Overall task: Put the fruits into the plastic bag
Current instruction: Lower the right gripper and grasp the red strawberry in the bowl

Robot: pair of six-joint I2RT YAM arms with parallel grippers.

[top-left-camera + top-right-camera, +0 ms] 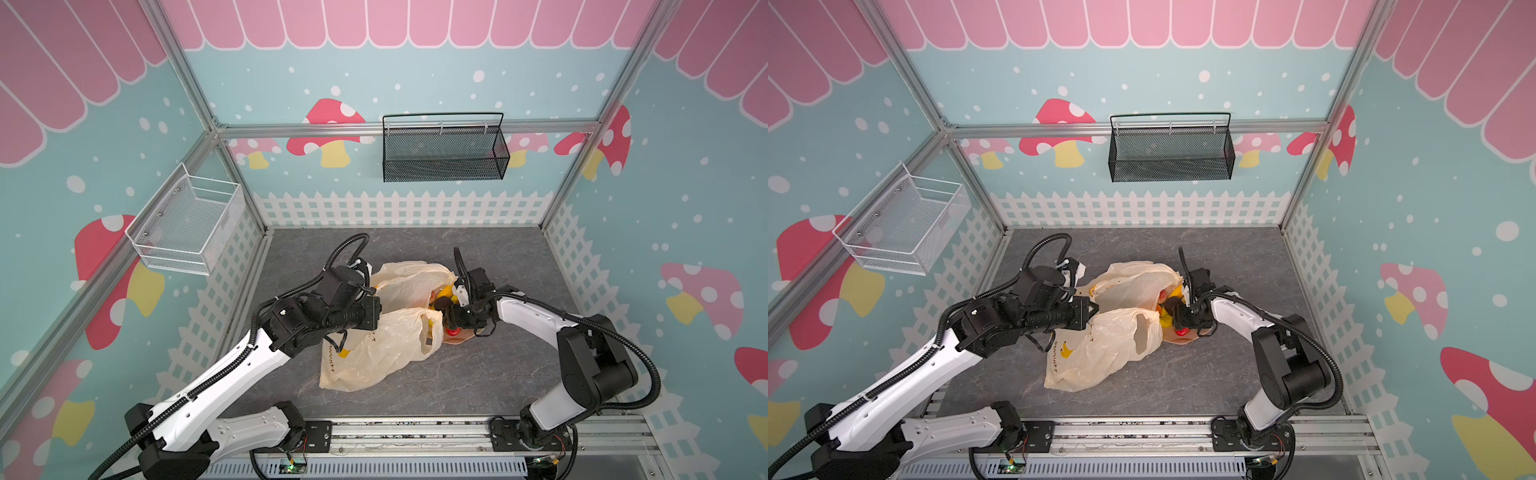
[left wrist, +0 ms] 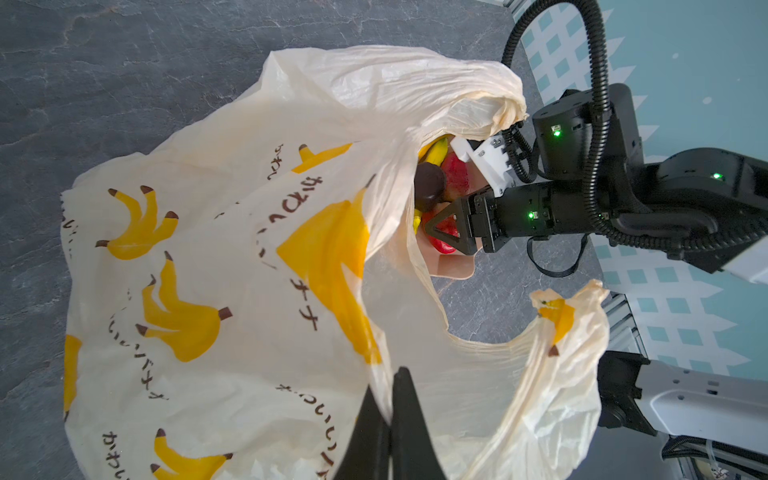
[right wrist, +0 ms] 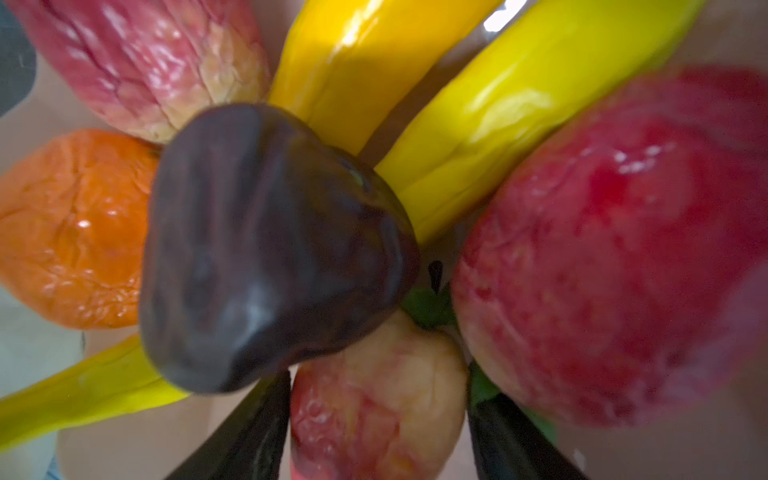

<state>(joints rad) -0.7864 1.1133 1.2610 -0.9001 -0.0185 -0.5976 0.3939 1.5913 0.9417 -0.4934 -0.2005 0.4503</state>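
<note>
The grey stone-look table (image 1: 478,374) carried everything, and your crinkled cream plastic bag (image 1: 374,353) (image 1: 1100,357) lay across its middle, printed with yellow banana bunches and brown lettering.

Your left gripper (image 2: 390,415) sat at the bag's rim, on the side away from the fruit. Its two black fingers were pinched tight on a fold of the film, lifting that edge so the mouth gaped.

Your right gripper (image 3: 379,370) was at the bag's mouth, nose-down in the pile of toy fruits (image 1: 442,301).

A pale pink plate (image 2: 453,266) showed just outside the mouth, under the fruit. The bag's upper flap draped over part of the heap.

In the right wrist view, a smooth, rounded red fruit was the biggest piece. The dark brown-black piece (image 3: 270,249) sat on top in the centre. An orange (image 3: 70,232) touched it on one side, and two glossy yellow bananas (image 3: 498,116) fanned out behind it.

A small peach-pink piece (image 3: 374,407) lay between the right gripper's spread fingers. At that close, blurred range, you couldn't tell whether they were pressing on it or only straddling it.
</note>
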